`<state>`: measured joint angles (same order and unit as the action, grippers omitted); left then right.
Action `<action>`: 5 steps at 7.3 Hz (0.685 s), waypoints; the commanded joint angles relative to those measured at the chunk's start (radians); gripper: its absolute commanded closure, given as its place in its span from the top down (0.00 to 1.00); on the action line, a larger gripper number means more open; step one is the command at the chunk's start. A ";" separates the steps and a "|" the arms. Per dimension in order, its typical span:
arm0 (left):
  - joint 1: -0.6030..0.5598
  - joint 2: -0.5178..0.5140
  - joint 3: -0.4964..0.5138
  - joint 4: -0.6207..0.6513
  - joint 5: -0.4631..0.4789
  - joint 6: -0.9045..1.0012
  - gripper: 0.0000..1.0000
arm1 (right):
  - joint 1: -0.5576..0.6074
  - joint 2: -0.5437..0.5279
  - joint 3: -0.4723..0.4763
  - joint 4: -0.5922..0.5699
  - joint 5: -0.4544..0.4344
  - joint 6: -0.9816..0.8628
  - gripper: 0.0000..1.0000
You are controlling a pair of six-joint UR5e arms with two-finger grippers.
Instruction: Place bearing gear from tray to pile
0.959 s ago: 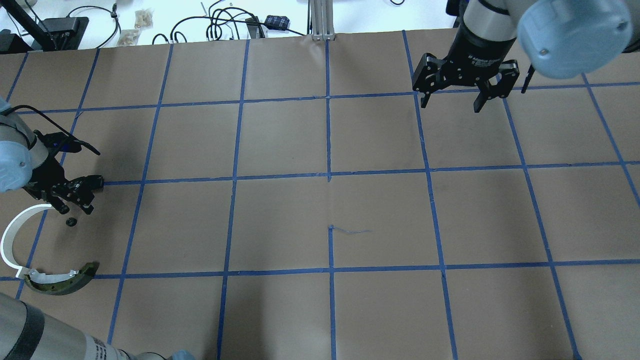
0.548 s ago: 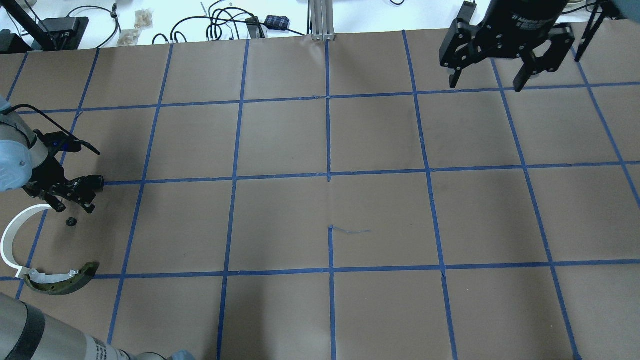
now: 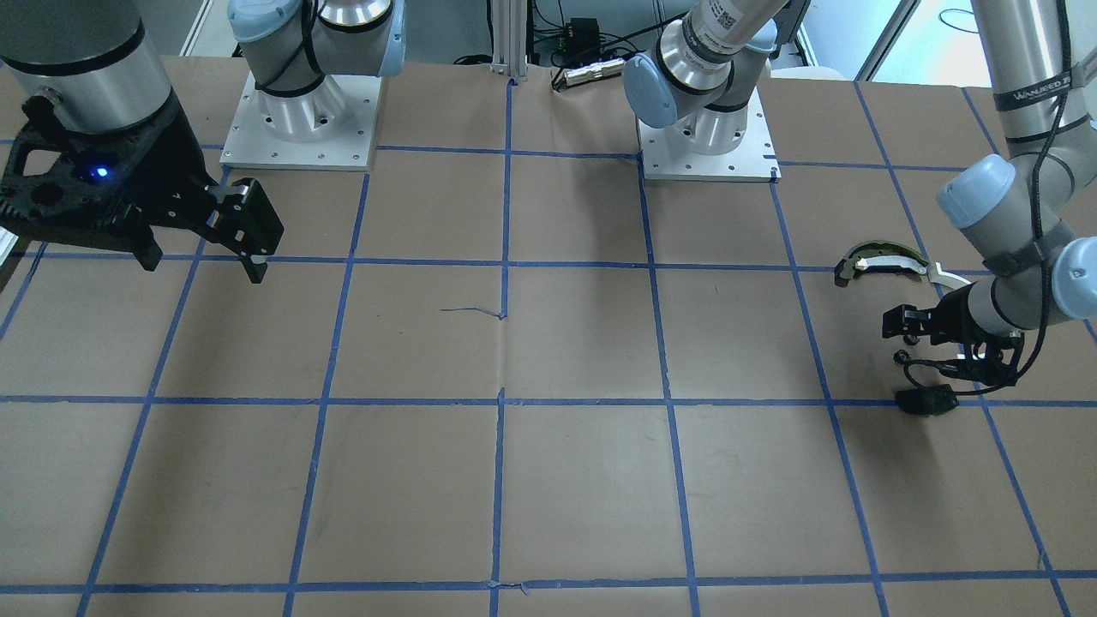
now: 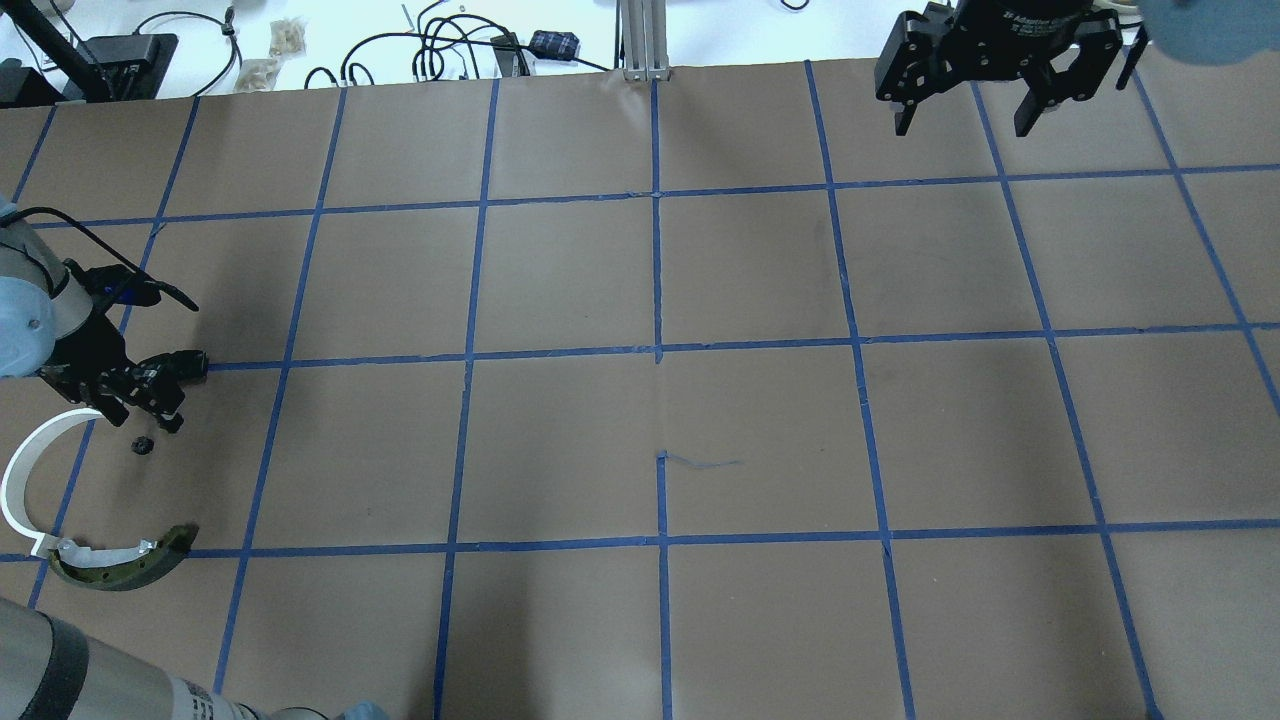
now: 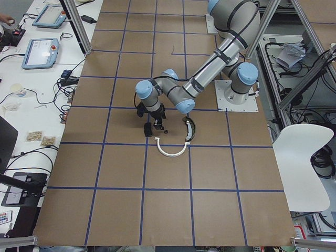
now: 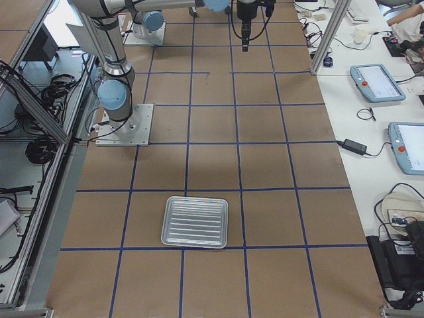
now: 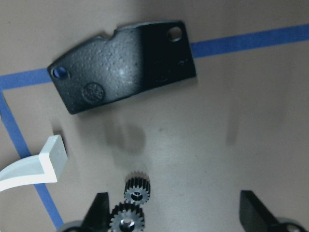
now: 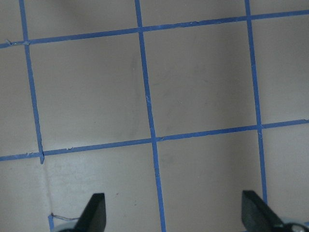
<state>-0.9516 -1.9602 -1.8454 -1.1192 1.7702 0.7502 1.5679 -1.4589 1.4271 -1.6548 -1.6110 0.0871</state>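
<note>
Brown paper, ruled with blue tape, carries the pile at the robot's left end of the table: a white arc strip, a dark curved piece at the strip's end nearer the robot, and a flat black plate. The bearing gear, small, black and toothed, lies flat on the paper among these, apart from the plate and near the strip's cut end. A second toothed wheel lies close beside it, with a small gap between the two. The left gripper hangs low over the gear with its fingers spread wide and nothing between them. One fingertip stands just beside the second wheel, and whether they touch is unclear. The tray, well apart at the robot's right end, looks bare. So the step in hand seems to be the release and the lift away. To do it well, the lift should go straight up with no sideways drift, since a brush from that close finger would likely roll or flick so light a part out of the pile. The fingers should be spread the whole way up, and the start should be slow, in case the teeth cling to the pad. The right gripper, spread and empty, hovers over the far right of the table, well clear, and need not move.
</note>
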 commanded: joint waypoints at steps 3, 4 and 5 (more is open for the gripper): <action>-0.016 0.020 0.023 -0.022 0.000 0.000 1.00 | -0.003 -0.137 0.196 -0.125 -0.018 -0.024 1.00; -0.048 0.033 0.066 -0.065 0.000 -0.030 1.00 | -0.002 -0.159 0.193 -0.076 -0.015 -0.023 1.00; -0.108 0.056 0.112 -0.114 -0.005 -0.142 1.00 | -0.002 -0.156 0.193 -0.039 -0.017 -0.030 1.00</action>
<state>-1.0044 -1.9265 -1.7830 -1.1821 1.7691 0.6992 1.5662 -1.6006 1.6149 -1.7363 -1.6267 0.0619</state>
